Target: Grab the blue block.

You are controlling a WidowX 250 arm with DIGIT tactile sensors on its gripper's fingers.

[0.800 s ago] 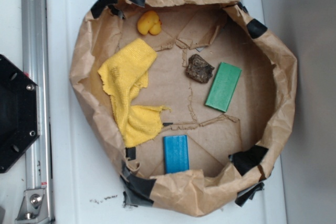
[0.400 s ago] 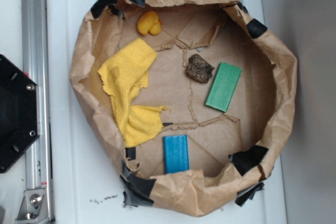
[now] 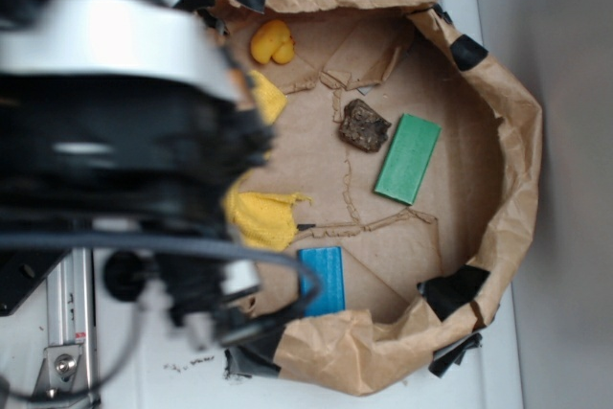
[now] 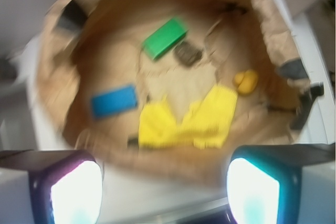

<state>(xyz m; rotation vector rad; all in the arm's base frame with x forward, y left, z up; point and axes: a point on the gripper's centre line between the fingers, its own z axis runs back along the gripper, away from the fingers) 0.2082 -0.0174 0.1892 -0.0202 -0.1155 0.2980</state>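
**Blue block flat on bowl floor, arm overhead, no contact**

Blue block lies flat inside brown paper bowl, close against the near wall in the exterior view, long axis running toward that wall. Untouched, faces clear. Partly crossed by a dark cable of the arm in that view.

In the wrist view, blue block sits left of centre, long axis nearly crosswise to the frame, slightly tilted. Gripper shows two fingers at the bottom corners, spread wide, nothing between them. Block lies ahead of and toward the left finger, well apart, bowl rim in between.

Neighbours: yellow cloth just beside the block toward centre; green block and brown lump farther across; small yellow-orange object near the far right wall.

Judgement: approach stage only. Coming move needs travel forward and leftward over the rim, descent, and jaws straddling the short sides. Wrist view blurred; exact alignment cannot be read.
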